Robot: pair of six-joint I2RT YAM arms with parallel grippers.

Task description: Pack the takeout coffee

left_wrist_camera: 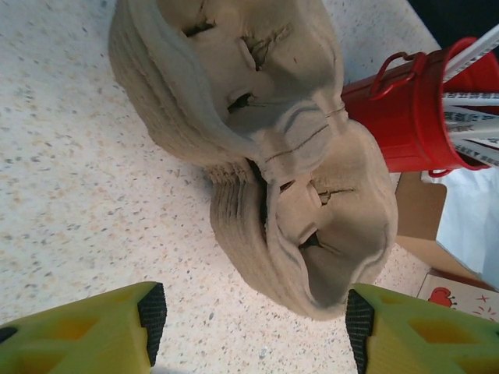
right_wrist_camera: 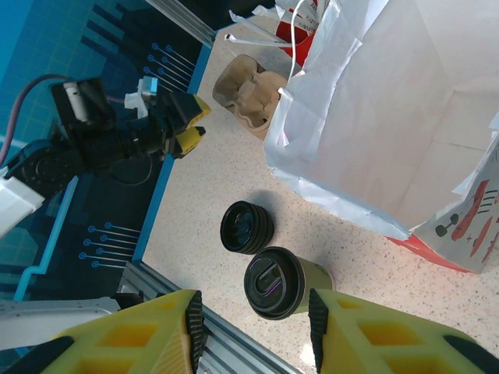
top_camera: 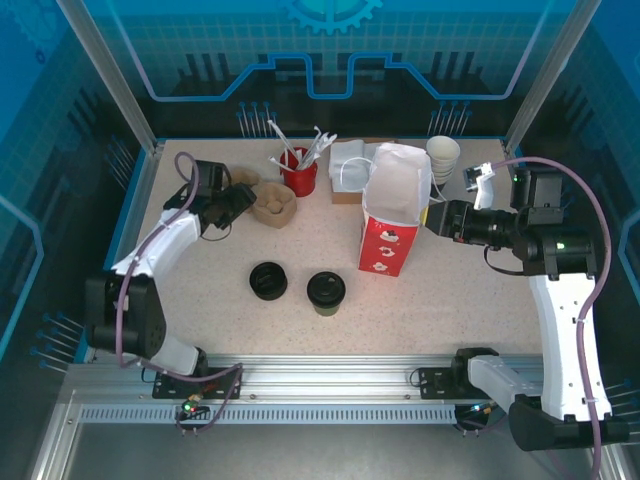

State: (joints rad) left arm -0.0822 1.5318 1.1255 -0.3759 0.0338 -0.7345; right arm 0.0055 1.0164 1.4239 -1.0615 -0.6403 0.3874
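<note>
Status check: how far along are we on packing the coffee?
Done: the coffee cup is lidded and the paper bag stands upright. In hand: nothing; the left gripper, jaws open, faces the cup carriers, the right gripper, jaws open, is beside the bag. Remaining: the cup is on the table, yet to go in.

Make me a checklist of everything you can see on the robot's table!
Surface: speckled table, no spills seen.
Job's things: takeout coffee upright, lid on, in front of the standing paper bag.
Clutter: loose black lid piece beside the coffee, not touching it; pulp cup carriers; red bucket of sticks; white cup stack.
Tools: left tool open, by the carriers, holding nothing; right tool open, close to the bag's upper side, holding nothing.
Cables: purple cables run along both arms.
Surroundings: blue see-through walls; metal rail at the near edge.
</note>
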